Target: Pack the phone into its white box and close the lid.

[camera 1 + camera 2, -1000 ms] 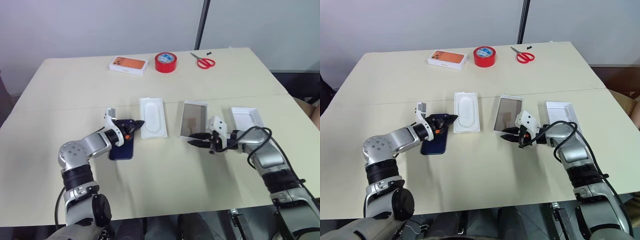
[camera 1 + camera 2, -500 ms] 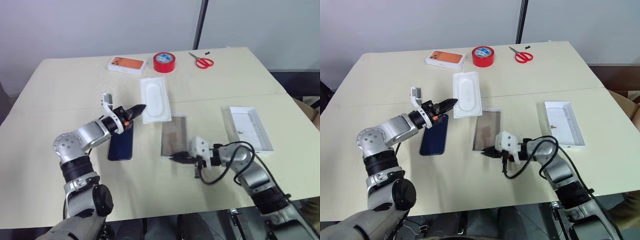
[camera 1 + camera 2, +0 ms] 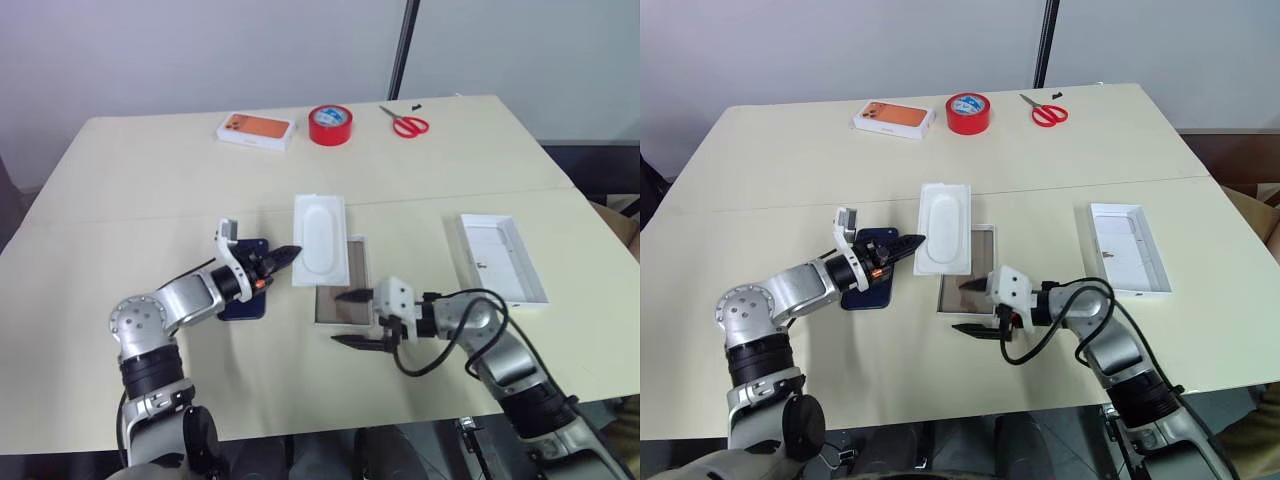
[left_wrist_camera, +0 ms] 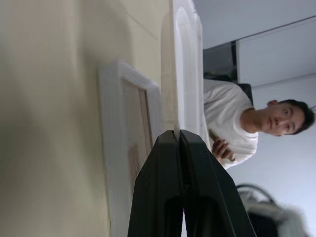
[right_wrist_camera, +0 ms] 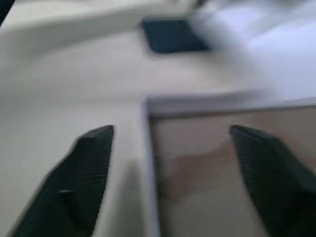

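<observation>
While the left gripper (image 3: 902,245), shut on the flat white insert (image 3: 944,227), holds it above the box, the open, empty right gripper (image 3: 354,318) straddles the shallow brown-lined white box (image 3: 338,296) mid-bench, ready for the insert.

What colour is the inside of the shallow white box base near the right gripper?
Brownish inside the shallow white-walled box base, seen best in the right eye view.

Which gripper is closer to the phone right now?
Left. The left gripper hovers just past the phone, shut on the white insert. The right gripper is open at the white box.
</observation>
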{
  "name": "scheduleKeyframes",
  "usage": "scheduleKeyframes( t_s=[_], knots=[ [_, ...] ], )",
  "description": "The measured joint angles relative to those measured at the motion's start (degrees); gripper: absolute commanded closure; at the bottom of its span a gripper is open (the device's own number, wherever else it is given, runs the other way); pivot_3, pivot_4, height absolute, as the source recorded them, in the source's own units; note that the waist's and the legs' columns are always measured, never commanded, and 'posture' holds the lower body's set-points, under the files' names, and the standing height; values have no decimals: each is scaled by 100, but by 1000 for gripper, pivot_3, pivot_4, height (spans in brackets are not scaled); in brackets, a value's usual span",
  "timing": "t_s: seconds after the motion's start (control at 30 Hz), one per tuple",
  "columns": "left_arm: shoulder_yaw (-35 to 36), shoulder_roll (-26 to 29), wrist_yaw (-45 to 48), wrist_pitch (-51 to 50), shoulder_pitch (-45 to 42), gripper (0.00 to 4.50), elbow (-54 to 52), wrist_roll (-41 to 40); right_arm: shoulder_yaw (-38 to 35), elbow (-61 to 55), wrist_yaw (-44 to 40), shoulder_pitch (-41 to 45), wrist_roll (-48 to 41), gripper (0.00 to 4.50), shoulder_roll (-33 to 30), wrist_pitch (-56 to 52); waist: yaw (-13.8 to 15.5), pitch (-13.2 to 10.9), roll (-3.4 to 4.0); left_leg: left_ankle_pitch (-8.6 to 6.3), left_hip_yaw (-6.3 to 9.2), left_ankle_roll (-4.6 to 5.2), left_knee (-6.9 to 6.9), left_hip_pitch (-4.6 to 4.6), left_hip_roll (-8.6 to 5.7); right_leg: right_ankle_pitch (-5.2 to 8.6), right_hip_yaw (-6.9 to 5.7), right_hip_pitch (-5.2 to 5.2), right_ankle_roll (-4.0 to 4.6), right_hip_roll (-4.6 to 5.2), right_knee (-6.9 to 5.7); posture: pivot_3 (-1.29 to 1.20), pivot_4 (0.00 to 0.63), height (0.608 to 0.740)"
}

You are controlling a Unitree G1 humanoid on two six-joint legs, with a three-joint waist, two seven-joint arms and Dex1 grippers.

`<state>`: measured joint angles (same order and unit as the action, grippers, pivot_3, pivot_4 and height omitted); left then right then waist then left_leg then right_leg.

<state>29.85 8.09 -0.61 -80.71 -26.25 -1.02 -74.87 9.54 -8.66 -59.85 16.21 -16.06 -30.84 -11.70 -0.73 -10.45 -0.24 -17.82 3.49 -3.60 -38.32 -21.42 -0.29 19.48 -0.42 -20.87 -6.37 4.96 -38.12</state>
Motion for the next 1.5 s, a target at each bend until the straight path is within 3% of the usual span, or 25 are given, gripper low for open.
scheduleKeyframes(
  t_s=[0.17,0.43,0.6,0.7,0.93,1.13,1.23,1.4,1.43,1.5],
  knots=[
    [-169,-3,-237,161,193,4500,-277,-312,-975,-266,4,-660,-435,777,-660,-140,121,5,-10,-3,3,5,1,2,-6,0,-1,13,0,3,12,0,150,740],
    [-942,-5,-333,294,495,4500,-474,-442,-1390,16,84,-820,-440,777,-876,27,-7,5,-10,-3,-4,6,5,5,-6,-1,9,7,1,-7,5,0,150,740],
    [-1037,71,-338,581,565,4500,-437,-420,-1375,22,221,-809,-337,777,-817,215,7,5,-10,-2,-5,5,4,4,-4,-1,9,6,1,-5,4,0,150,740],
    [-1114,121,-339,750,592,3513,-437,-359,-1376,104,317,-798,-272,720,-804,366,11,5,-10,-2,-5,5,3,3,-6,-1,9,7,1,-1,6,0,150,740],
    [-1357,268,-307,896,725,34,-447,-299,-1375,460,437,-594,-153,720,-772,619,-6,5,-10,-2,-5,5,4,4,-5,-1,9,6,1,-3,4,0,150,740],
    [-1561,733,101,1136,728,34,-768,-66,-1037,458,715,29,-99,720,-274,390,-33,4,-10,0,-7,1,6,2,1,-2,10,-4,4,-16,3,0,150,740],
    [-1890,1136,802,2054,851,0,-1450,940,-602,428,879,296,40,1622,-59,68,-19,6,-7,1,-11,-2,11,2,0,-4,10,-6,6,-19,8,0,150,740],
    [-2409,1718,2007,3442,1529,0,-1932,2375,-180,403,1061,632,250,4174,156,-249,18,5,-6,1,-9,-1,16,-4,2,-4,11,-9,7,-14,14,0,150,740],
    [-2423,1779,2159,3549,1572,0,-1928,2496,-111,399,1064,655,309,4444,159,-251,24,5,-6,1,-7,-1,15,-5,2,-4,12,-9,7,-11,13,0,150,740],
    [-2465,2071,2567,3847,1649,0,-1937,2799,167,410,1055,734,556,4444,197,-183,0,5,-6,1,-9,-1,14,-3,1,-5,13,-9,10,-15,12,0,150,740]
  ],
)
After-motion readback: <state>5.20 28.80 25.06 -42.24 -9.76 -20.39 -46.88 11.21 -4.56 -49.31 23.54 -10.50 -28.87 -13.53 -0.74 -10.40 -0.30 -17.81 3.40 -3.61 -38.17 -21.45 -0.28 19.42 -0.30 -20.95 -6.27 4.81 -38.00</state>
